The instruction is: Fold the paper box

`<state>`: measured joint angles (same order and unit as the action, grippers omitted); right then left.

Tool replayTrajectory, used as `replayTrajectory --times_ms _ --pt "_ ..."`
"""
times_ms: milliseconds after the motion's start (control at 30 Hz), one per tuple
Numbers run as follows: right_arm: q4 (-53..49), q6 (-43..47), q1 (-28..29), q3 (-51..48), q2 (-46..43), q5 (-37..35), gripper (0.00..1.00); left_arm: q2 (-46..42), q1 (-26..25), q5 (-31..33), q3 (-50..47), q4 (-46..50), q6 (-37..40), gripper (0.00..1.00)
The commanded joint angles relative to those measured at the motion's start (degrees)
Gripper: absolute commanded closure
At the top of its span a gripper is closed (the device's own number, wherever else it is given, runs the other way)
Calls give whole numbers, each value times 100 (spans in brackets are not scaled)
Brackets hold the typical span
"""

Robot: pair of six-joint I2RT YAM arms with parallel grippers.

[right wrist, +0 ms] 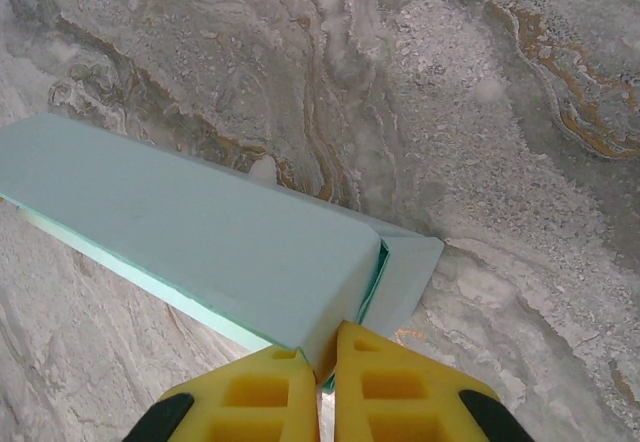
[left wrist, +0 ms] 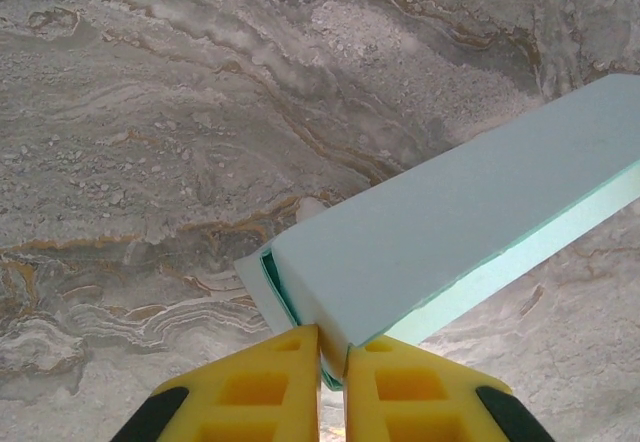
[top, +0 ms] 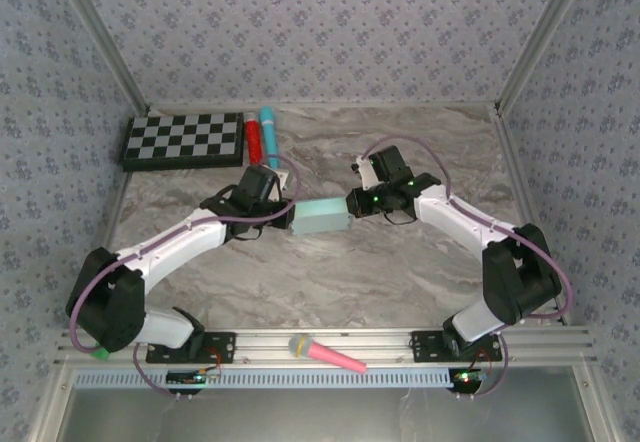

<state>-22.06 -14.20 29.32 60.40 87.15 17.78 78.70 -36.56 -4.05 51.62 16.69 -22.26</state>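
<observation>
Left gripper [left wrist: 333, 350]: yellow fingers [left wrist: 265, 387] nearly together, pinching one end of the paper box [left wrist: 470, 212]. Right gripper [right wrist: 326, 347]: same, nipping the opposite end. Box closed up, rectangular, spanning between both grippers. Well apart from the checkerboard [top: 184, 140], down-right of it in the top view.

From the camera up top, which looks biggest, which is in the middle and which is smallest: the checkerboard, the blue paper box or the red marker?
1. The checkerboard, easily the largest.
2. The paper box, shorter, but much fatter than the marker.
3. The red marker, thin and smallest.
</observation>
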Motion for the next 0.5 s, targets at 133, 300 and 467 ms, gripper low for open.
replayTrajectory --times_ms 133,300,467 --pt "-380 -90 109 -191 -320 65 81 -21 -86 70 -202 383 82 86" --pt "-209 -92 87 -202 -548 157 71 -21 -95 98 -202 387 82 87" --pt "8 -157 26 -192 -723 358 62 -17 -96 115 -204 388 82 87"
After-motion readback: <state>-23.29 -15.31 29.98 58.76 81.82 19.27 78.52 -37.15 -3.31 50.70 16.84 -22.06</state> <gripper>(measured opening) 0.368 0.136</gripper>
